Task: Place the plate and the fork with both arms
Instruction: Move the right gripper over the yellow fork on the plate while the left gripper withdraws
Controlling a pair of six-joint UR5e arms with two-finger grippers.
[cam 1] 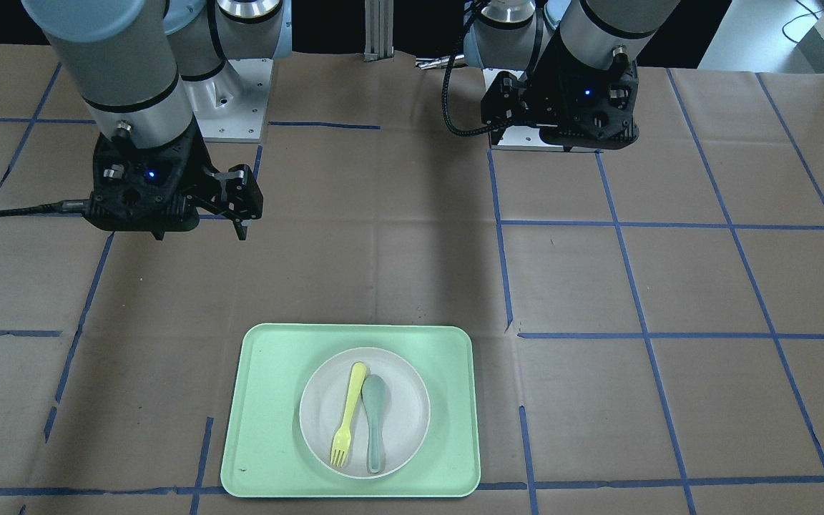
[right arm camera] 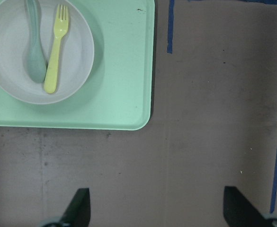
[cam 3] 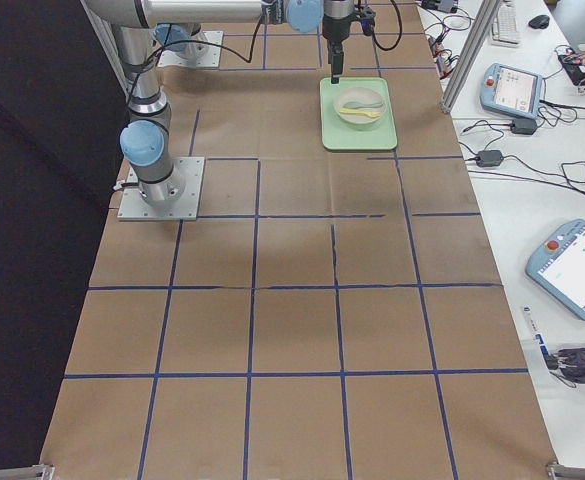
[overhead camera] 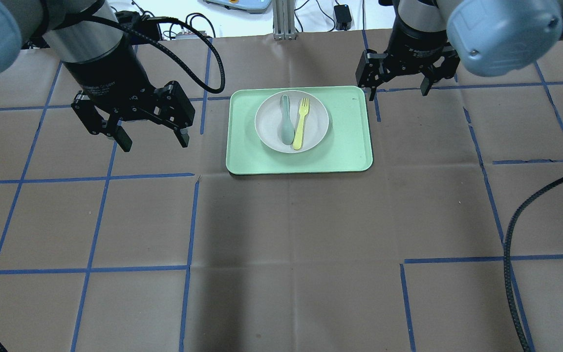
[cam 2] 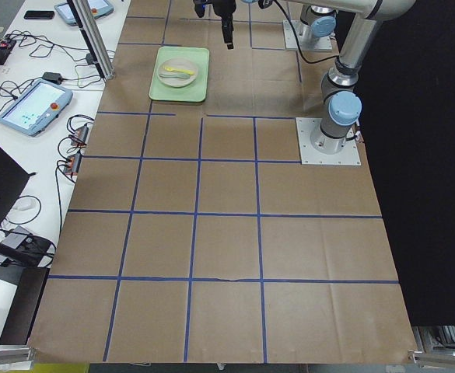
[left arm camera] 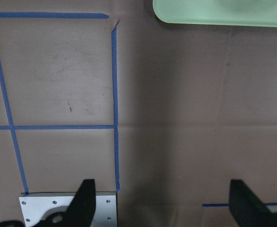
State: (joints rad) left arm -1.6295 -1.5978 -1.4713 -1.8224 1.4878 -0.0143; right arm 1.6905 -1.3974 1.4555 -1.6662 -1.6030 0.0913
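The off-white plate lies in the middle of the mint-green tray. The pale-yellow fork lies on the plate beside a grey-green spoon. My left gripper hangs open and empty above the table, left of the tray. My right gripper hangs open and empty by the tray's near right corner. In the right wrist view the plate, the fork and the tray show ahead of the open right gripper. The left wrist view shows only the tray's edge ahead of the open left gripper.
Brown paper with a blue tape grid covers the table. The arms' metal base plates stand on the robot's side. A black cable loops over the table at the right. Tablets and cables lie on the side bench.
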